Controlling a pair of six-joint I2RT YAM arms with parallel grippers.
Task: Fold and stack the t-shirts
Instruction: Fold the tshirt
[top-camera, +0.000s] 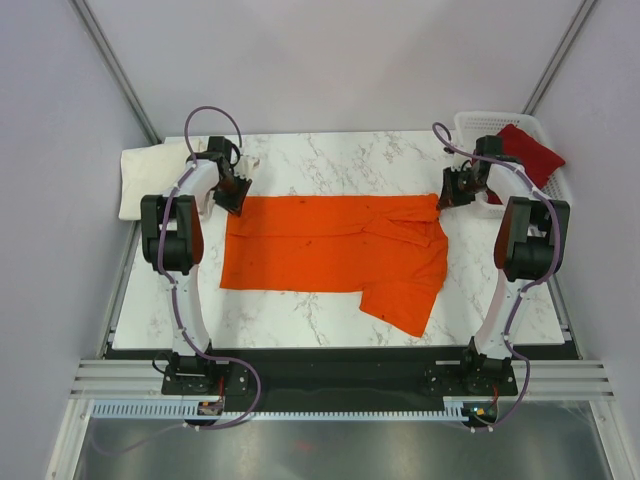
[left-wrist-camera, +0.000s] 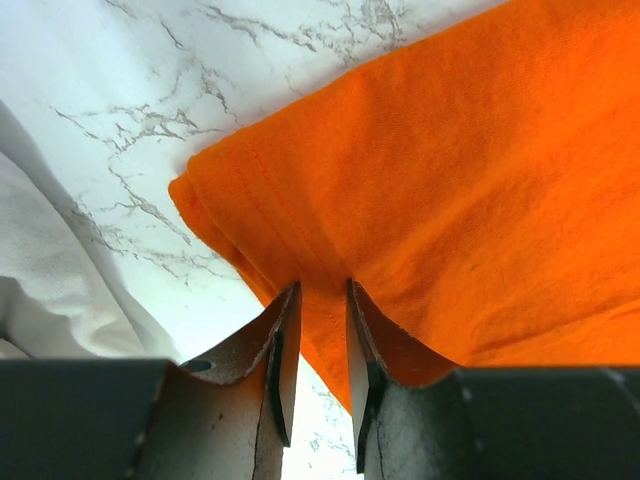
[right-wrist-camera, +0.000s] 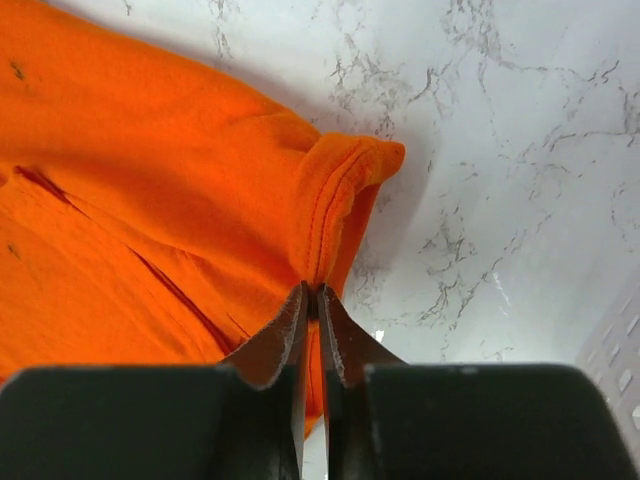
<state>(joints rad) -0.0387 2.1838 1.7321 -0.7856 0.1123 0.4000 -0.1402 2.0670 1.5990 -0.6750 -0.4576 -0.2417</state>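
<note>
This is a robotics lab cell: a left arm (top-camera: 185, 300) and a right arm (top-camera: 495, 310) stand bolted at 6 o'clock of a marble-patterned worktop (top-camera: 330, 160), trailing purple cables (top-camera: 245, 385). Plain pale walls (top-camera: 330, 60) enclose it from 9 to 3 o'clock, above aluminium rails (top-camera: 90, 378).

The gripper (right-wrist-camera: 311, 292) has its two dark fingers (right-wrist-camera: 275, 340) pressed together with almost no gap, pinching a stitched hem of the orange shirt (right-wrist-camera: 150, 200). Just beyond the tips the hem bunches into a thick, rounded fold that lifts off the marble counter (right-wrist-camera: 500, 150) and casts a shadow on it. The shirt spreads left, creased, with a few small dark specks. A pale lattice basket (right-wrist-camera: 615, 350) shows at the right.
</note>
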